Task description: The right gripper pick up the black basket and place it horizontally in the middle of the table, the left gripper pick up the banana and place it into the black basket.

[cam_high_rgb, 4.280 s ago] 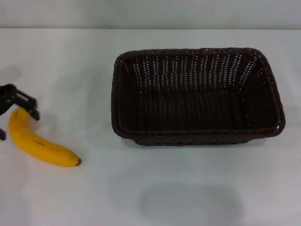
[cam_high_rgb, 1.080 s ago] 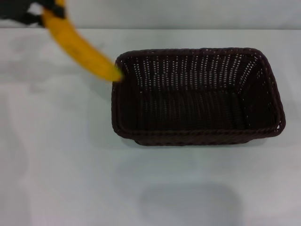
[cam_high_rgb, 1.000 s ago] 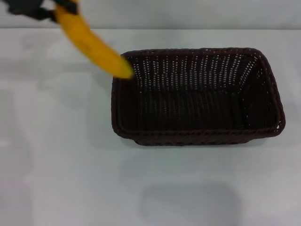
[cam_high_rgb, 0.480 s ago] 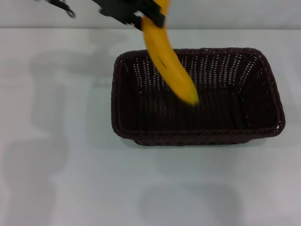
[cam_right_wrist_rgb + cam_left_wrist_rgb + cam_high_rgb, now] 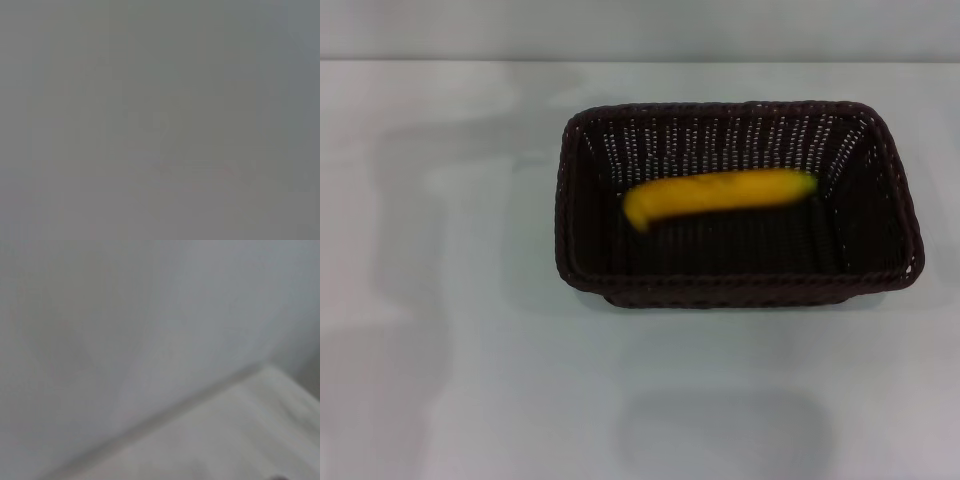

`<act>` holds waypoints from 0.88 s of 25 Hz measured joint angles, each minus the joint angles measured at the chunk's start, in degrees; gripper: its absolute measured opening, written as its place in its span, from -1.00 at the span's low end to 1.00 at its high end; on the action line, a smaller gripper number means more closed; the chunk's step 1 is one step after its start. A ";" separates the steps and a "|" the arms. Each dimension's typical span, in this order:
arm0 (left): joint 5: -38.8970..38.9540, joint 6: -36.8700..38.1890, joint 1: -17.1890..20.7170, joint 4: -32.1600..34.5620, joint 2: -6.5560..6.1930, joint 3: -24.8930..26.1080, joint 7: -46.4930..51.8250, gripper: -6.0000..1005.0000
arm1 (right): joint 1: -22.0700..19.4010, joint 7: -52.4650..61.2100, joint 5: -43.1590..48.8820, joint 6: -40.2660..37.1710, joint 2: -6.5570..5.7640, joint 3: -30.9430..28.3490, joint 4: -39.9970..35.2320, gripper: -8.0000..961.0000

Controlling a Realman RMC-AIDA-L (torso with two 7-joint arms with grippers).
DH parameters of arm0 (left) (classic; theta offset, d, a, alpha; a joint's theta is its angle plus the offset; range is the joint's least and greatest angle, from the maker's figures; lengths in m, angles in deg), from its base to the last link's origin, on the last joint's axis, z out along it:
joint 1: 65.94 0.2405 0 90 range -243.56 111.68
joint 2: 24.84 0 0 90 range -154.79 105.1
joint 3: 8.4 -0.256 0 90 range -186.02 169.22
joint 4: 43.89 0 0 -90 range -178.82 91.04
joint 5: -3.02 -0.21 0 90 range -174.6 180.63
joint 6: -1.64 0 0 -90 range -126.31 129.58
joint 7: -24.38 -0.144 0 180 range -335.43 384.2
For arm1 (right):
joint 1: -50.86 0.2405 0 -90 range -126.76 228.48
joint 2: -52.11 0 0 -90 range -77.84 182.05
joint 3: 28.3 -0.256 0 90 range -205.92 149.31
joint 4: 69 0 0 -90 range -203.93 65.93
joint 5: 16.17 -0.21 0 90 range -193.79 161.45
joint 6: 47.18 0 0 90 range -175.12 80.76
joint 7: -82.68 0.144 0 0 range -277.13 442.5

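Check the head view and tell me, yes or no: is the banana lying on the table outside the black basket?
No. The banana lies inside the black basket, stretched along its length, with no end effector in view.

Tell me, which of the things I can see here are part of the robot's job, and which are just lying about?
Part of the job:
- black basket, set lengthwise mid-table
- banana, lying inside the basket
- table, which bears the basket

Just lying about:
- nothing else shows; neither arm is in view
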 joint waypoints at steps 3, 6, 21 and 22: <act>4.61 5.54 7.99 9.04 2.63 -0.04 -8.21 0.75 | -0.81 0.42 -0.18 4.24 0.23 -0.04 0.62 0.67; 16.15 14.45 18.35 14.29 4.30 -1.86 -19.74 0.75 | -1.71 1.40 -0.83 7.22 0.23 -0.54 2.30 0.68; 83.33 14.83 46.38 -14.32 4.02 -1.47 -91.67 0.74 | -3.40 -8.91 -1.18 7.45 0.25 -6.34 16.65 0.72; 84.06 13.33 46.36 -17.43 4.03 0.46 -94.30 0.74 | -3.49 -9.36 -1.17 7.48 0.26 -6.34 17.06 0.72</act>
